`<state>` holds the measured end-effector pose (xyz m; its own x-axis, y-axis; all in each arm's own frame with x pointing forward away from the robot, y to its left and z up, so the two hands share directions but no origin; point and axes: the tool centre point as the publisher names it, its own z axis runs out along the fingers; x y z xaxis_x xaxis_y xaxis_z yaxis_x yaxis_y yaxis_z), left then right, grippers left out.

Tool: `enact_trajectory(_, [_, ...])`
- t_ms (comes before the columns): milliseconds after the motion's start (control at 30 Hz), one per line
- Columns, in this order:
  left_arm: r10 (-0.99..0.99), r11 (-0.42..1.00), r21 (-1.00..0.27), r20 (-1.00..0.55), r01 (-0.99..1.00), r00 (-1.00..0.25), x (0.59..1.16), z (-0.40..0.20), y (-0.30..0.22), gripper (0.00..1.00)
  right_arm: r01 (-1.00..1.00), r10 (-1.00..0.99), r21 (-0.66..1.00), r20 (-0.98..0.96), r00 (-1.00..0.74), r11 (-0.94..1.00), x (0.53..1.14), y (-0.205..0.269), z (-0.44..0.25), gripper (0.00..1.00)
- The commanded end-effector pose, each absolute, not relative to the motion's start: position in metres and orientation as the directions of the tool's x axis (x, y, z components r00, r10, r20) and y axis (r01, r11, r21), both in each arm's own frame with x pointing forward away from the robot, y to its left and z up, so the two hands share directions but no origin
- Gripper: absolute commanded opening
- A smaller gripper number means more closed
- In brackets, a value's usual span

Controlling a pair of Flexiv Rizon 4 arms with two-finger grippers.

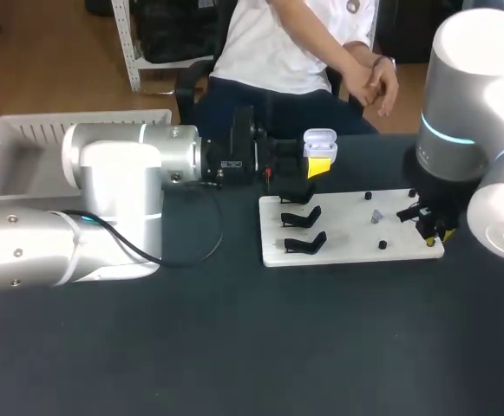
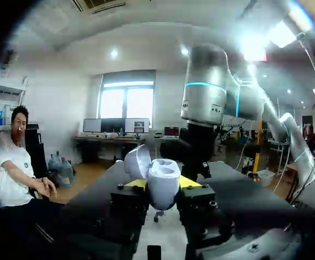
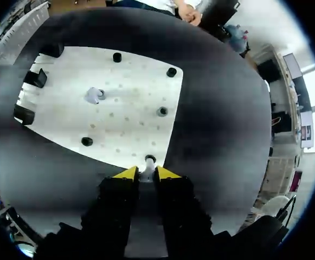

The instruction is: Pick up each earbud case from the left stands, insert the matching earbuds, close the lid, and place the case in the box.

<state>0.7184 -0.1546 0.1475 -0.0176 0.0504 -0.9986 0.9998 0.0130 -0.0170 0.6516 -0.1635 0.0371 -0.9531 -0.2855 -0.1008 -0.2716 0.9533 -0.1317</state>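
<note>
Your left gripper [image 2: 163, 183] clamps the open case [image 2: 165, 174] between its fingers. Your right gripper [image 3: 146, 174] is pinched narrow on an earbud [image 3: 145, 171]; the board [image 3: 126, 111] lies ahead of it.

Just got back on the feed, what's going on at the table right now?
The left gripper holds a white earbud case with its lid open, lifted above the black stands of the white board. The right gripper is down at the board's right edge, its fingers closed on a small white earbud beside a peg. A second earbud stands in a peg holder on the board. The box sits at the far left.
</note>
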Motion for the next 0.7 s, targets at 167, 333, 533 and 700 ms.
enact_trajectory(167, [0.052,0.01,-0.018,-0.998,1.0,-0.019,0.72,0.148,-0.155,0.0,-0.232,-0.24,-0.101,-0.075,-0.968,0.967,0.637,-0.143,0.091,0.0])
enact_trajectory(333, [0.052,0.01,-0.018,-0.998,1.0,-0.019,0.72,0.148,-0.155,0.0,-0.157,-0.164,-0.088,-0.086,-0.983,0.984,0.628,-0.133,0.115,0.0])
enact_trajectory(533, [0.052,0.01,-0.018,-0.998,1.0,-0.019,0.72,0.148,-0.155,0.0,-0.121,-0.13,-0.099,-0.095,-0.987,0.988,0.623,-0.114,0.139,0.0])
enact_trajectory(700, [0.052,0.01,-0.018,-0.998,1.0,-0.019,0.72,0.148,-0.155,0.0,-0.086,-0.084,0.011,-0.131,-0.988,0.996,0.614,-0.103,0.161,0.0])
